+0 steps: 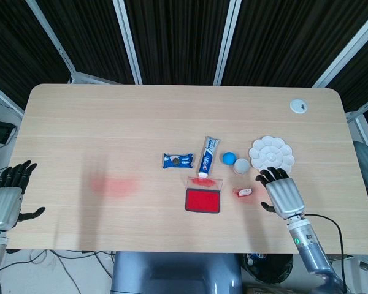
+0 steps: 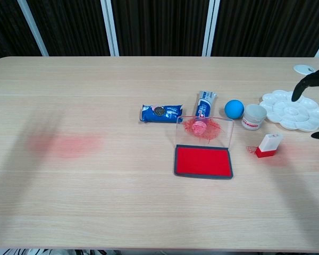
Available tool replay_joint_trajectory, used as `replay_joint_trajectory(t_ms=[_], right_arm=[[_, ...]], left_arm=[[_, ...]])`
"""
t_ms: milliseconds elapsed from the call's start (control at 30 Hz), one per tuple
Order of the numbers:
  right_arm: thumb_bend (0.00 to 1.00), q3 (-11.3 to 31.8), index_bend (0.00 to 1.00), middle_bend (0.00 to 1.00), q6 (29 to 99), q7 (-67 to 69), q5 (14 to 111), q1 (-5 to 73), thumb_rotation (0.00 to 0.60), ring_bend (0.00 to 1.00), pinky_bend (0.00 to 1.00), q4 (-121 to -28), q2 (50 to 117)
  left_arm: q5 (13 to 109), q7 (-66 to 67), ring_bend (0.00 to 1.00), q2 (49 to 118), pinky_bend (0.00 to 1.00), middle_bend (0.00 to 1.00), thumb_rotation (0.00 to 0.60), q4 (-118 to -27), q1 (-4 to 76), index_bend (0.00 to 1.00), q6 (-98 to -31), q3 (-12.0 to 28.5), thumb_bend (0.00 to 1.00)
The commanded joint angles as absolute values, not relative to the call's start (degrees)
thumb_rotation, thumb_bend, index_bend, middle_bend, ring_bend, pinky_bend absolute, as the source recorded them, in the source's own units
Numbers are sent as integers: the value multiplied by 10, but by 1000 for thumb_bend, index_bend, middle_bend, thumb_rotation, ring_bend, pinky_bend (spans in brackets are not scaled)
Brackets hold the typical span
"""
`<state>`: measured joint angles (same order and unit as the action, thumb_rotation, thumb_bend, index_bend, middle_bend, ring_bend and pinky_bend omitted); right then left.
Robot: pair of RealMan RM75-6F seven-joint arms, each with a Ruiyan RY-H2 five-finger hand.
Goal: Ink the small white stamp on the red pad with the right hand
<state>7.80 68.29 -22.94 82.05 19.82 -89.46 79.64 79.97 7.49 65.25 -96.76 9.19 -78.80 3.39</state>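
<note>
The small white stamp [image 1: 244, 192] with a red base lies on the table, just right of the red ink pad [image 1: 203, 200]. The pad's clear lid [image 2: 204, 130] stands open behind it, smeared with red. In the chest view the stamp [image 2: 269, 144] sits tilted beside the pad [image 2: 203, 161]. My right hand [image 1: 281, 193] hovers open just right of the stamp, fingers spread and not touching it. Only its dark fingertips [image 2: 311, 81] show at the right edge of the chest view. My left hand [image 1: 6, 199] stays open and empty at the table's front left edge.
Behind the pad lie a blue biscuit packet [image 1: 177, 160], a toothpaste tube [image 1: 208, 155], a blue ball [image 1: 229, 158] and a small white jar [image 1: 241, 166]. A white paint palette [image 1: 272, 154] sits beyond my right hand. A red stain [image 1: 115, 185] marks the table on the left.
</note>
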Motion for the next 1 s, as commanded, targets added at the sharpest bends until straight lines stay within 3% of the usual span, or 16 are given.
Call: replay_joint_trajectory(t_ms=[33,600,1000], right_arm=[[236,79,392,312,670,-237,804,207,600,216,255,-877,816],[265,82,431,340,633,-249,761,239,600,228,258,-812,884],[358,84,431,339,615,-252,735,253,600,228,265,-781,914]], left_arm=[[799,73,0,652,0,0,600,-968,93,0,-786,34,0],[784,63,0,645,0,0,600,-972,98,0,-769,36,0],[777,57,0,639,0,0,600,-976,102,0,-760,37,0]])
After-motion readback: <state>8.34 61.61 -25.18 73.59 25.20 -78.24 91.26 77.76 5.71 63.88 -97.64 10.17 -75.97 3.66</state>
